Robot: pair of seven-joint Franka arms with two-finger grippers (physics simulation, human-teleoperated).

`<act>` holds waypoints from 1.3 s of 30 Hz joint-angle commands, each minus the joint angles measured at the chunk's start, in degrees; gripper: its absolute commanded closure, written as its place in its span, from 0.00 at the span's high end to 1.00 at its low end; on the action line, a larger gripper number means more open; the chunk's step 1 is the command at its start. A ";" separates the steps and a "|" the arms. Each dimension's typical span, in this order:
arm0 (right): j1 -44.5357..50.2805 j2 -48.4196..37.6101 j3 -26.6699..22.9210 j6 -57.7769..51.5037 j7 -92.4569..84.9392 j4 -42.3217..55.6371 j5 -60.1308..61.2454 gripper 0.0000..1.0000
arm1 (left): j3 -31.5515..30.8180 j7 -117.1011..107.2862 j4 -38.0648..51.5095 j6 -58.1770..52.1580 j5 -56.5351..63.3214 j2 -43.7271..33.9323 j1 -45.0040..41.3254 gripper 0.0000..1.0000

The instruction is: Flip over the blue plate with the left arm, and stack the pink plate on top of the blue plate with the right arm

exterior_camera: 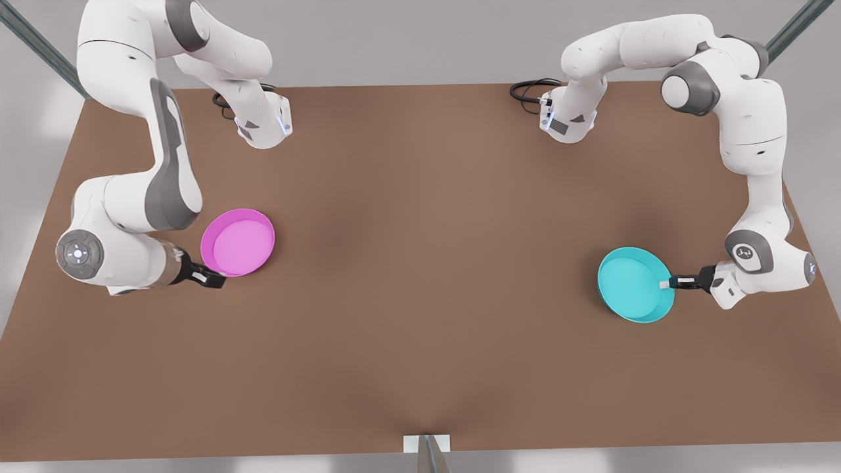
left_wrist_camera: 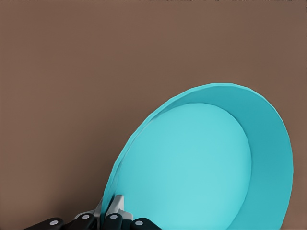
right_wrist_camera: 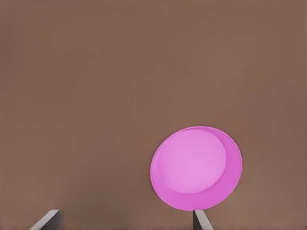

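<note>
My left tool (exterior_camera: 665,284) pinches the rim of the blue plate (exterior_camera: 634,282), its fingers (left_wrist_camera: 115,207) pressed together on the edge nearest my wrist. From the left wrist view the blue plate (left_wrist_camera: 201,167) sits right in front of me, hollow side showing, its raised rim sweeping round the flat base, and it lies flat on the brown tabletop (left_wrist_camera: 96,72). In the front view this plate is at the front view's right, with my left arm (exterior_camera: 755,151) reaching in from that side.

My right tool (exterior_camera: 213,281) sits just beside the pink plate (exterior_camera: 238,242), at its rim on the side nearest my wrist. Its fingers (right_wrist_camera: 200,220) are spread, one tip by the plate's edge and the other well apart from it; they pinch nothing. The pink plate (right_wrist_camera: 195,167) lies open side up, lighter pink inside, on the tabletop (exterior_camera: 420,263) at the front view's left, where my right arm (exterior_camera: 131,197) bends down toward it.

The two plates lie well apart, with bare brown surface between them.
</note>
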 commanded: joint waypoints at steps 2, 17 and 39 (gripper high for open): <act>-0.60 -0.01 -0.17 0.00 0.00 0.04 0.34 1.00 | 0.01 0.08 0.78 -1.61 -3.58 0.00 -0.05 0.21; -1.13 -0.01 -0.09 -2.11 -0.70 -0.05 0.25 1.00 | 0.09 -8.53 7.54 -9.17 26.31 -5.10 -18.68 0.21; -3.24 4.30 -0.08 0.00 -10.98 -3.56 0.08 1.00 | 0.53 -36.74 12.64 -40.46 76.23 -2.20 -60.25 0.21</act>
